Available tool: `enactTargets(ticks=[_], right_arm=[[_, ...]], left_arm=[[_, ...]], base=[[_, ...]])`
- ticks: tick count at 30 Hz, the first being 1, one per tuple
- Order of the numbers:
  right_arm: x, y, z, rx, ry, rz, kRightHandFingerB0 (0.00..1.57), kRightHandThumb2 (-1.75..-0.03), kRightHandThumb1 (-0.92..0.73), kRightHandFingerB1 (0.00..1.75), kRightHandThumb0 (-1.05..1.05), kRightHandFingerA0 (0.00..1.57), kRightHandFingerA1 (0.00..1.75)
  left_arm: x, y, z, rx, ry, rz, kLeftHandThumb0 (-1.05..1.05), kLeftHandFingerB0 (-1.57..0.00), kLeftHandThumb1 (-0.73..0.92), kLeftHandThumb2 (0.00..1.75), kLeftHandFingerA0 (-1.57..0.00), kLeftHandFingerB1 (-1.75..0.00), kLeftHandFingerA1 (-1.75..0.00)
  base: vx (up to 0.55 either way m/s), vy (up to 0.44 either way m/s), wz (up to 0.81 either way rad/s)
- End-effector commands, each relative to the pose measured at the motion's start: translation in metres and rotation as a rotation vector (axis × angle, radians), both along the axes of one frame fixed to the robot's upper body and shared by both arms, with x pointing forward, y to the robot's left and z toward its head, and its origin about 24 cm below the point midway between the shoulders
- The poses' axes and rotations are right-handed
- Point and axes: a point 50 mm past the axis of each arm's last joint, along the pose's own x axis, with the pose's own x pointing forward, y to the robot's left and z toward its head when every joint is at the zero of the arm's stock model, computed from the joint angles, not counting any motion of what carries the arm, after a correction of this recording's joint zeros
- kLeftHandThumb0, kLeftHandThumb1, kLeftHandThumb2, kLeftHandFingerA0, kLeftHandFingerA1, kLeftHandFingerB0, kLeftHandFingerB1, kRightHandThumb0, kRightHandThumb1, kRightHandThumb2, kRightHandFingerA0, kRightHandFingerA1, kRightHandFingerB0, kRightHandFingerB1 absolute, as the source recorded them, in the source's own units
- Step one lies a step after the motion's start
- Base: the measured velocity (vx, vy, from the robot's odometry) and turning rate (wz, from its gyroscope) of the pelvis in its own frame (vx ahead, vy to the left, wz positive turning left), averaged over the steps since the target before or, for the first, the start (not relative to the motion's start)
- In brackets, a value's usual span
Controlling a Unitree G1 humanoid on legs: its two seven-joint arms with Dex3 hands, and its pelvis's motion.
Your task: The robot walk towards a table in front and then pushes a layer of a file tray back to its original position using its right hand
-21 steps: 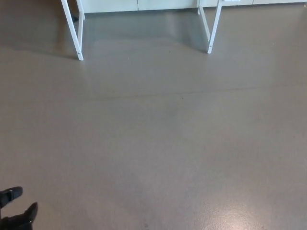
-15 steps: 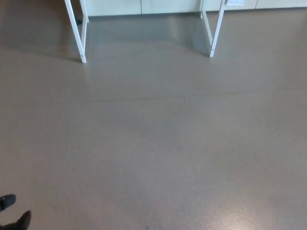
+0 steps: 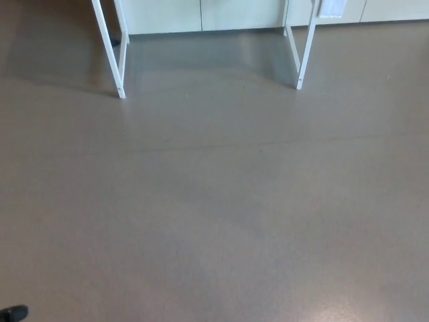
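Only the white legs of a table show at the top of the head view, one pair at the left point(image 3: 114, 54) and one pair at the right point(image 3: 303, 50). The tabletop and the file tray are out of the picture. A black tip of my left hand point(image 3: 13, 312) peeks in at the bottom left corner; too little of it shows to tell how it stands. My right hand is not in view.
Grey-brown floor point(image 3: 221, 201) fills the picture between me and the table legs. Pale cabinet fronts point(image 3: 201, 13) run along the wall behind the legs. A thin seam point(image 3: 261, 146) crosses the floor.
The whole picture has shifted down as the camera moved: the table legs sit lower in the frame. My left hand has dropped almost out of the bottom left corner.
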Motion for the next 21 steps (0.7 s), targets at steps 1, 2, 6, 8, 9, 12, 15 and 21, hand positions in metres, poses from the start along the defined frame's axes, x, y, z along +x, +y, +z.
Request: enactTargets(ticks=[1,2,6,8,9,12,15,21], right_arm=[[-0.018,-0.001,-0.003,-0.012,0.024,0.004,0.11,-0.73,-0.71,0.48,-0.45,0.25,0.74],[-0.020,-0.001,-0.003,-0.006,0.026,-0.006,0.11,-0.71,-0.71,0.48,-0.46,0.25,0.75],[-0.026,-0.001,-0.004,-0.007,0.035,-0.003,0.12,-0.73,-0.70,0.48,-0.44,0.27,0.74],[-0.030,-0.001,-0.004,-0.006,0.043,-0.006,0.12,-0.73,-0.71,0.48,-0.44,0.27,0.74],[-0.035,-0.001,-0.005,-0.002,0.052,-0.009,0.12,-0.73,-0.71,0.47,-0.44,0.26,0.73],[-0.042,-0.001,-0.006,0.015,0.054,-0.021,0.11,-0.73,-0.72,0.48,-0.44,0.26,0.73],[-0.045,-0.001,-0.006,0.002,0.069,-0.018,0.12,-0.73,-0.71,0.47,-0.44,0.26,0.74],[-0.050,-0.001,-0.007,0.005,0.083,-0.020,0.12,-0.71,-0.72,0.47,-0.45,0.25,0.71]], left_arm=[[-0.011,0.004,0.000,0.022,0.006,-0.038,-0.38,-0.17,0.33,1.05,-0.40,-0.63,-0.79],[-0.013,0.003,-0.001,0.020,0.009,-0.042,-0.40,-0.16,0.32,1.05,-0.40,-0.63,-0.80],[-0.017,0.003,-0.003,0.013,0.024,-0.044,-0.38,-0.17,0.32,1.03,-0.38,-0.62,-0.78],[-0.020,0.003,-0.004,0.014,0.034,-0.046,-0.37,-0.17,0.33,1.04,-0.38,-0.63,-0.78],[-0.024,0.003,-0.005,0.014,0.041,-0.046,-0.37,-0.16,0.34,1.05,-0.38,-0.62,-0.78],[-0.029,0.003,-0.006,0.019,0.051,-0.055,-0.37,-0.16,0.35,1.06,-0.37,-0.62,-0.77],[-0.032,0.002,-0.008,0.020,0.054,-0.042,-0.39,-0.17,0.34,1.05,-0.41,-0.62,-0.79],[-0.036,0.001,-0.010,0.055,0.084,-0.067,-0.45,-0.17,0.33,0.99,-0.46,-0.61,-0.80]], base=[[0.07,0.248,-0.10],[0.06,0.282,-0.21],[0.18,0.444,-0.16],[0.17,0.172,0.06],[0.15,0.085,-0.03],[0.16,0.021,0.05],[0.18,-0.081,0.11],[0.16,-0.233,0.23]])
